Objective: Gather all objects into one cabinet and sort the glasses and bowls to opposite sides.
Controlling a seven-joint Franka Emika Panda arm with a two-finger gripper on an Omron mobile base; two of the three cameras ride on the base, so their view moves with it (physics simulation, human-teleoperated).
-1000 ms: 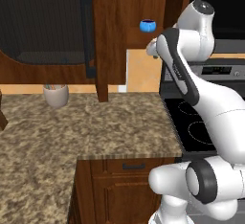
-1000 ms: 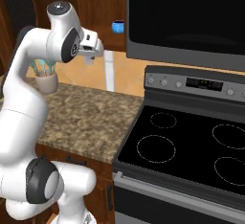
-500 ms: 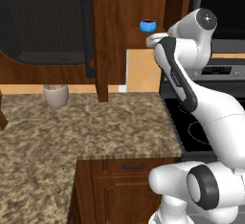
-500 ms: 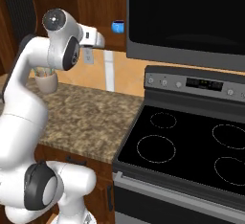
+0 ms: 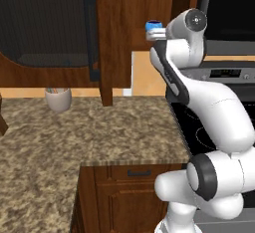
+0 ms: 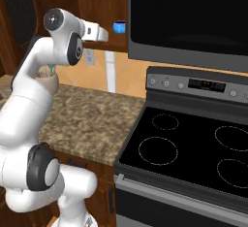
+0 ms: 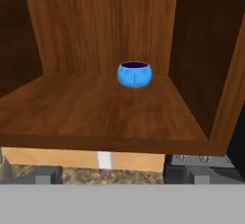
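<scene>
Facing the round bright blue handled cup [image 7: 135, 74] upright at frame centre, well back on the reddish-brown wooden cabinet shelf [image 7: 95, 117], with gripper [image 7: 123, 174] fingers spread wide and empty, risking a clumsy push toppling it against the rear wall

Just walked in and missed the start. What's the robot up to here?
The white arm has raised its hand in front of an open dark reddish-brown wall cabinet, jaws open and holding nothing. A small round blue cup stands upright near the back of the shelf, and the hand is pointed at it but is not touching it. A beige utensil crock stands on the speckled stone counter below.
</scene>
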